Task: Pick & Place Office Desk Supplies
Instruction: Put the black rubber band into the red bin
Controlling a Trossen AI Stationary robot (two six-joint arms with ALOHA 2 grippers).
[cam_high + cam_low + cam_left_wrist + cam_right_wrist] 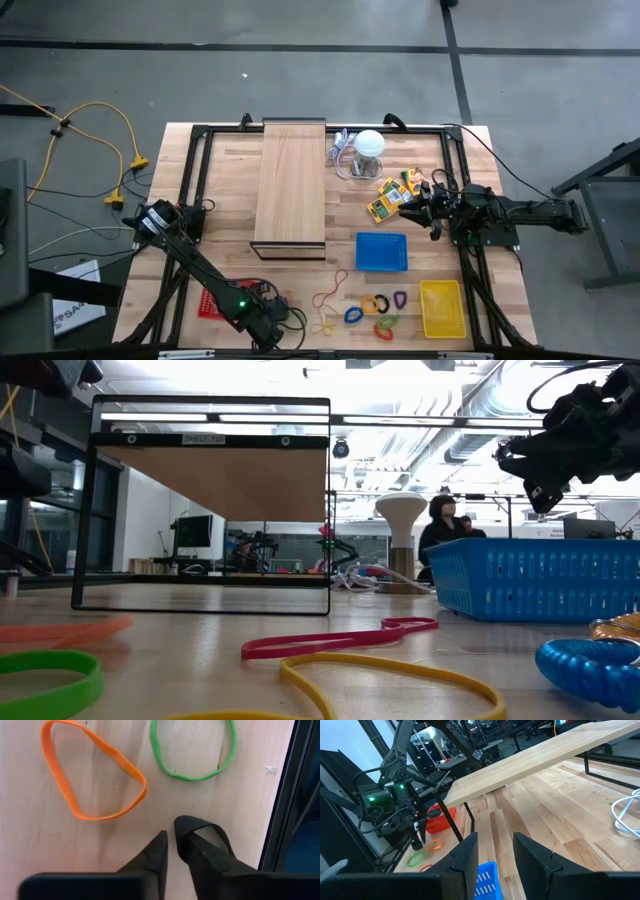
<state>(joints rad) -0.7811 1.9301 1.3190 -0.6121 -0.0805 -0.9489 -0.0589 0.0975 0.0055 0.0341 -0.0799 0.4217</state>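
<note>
Picking seems underway: the left gripper (170,840), fingers nearly together and empty, straddles one side of the black rubber band (90,775) on the table's near edge, so it likely only has to close.

Bands (330,296) & clips (375,305) lie between two baskets (381,252).
</note>
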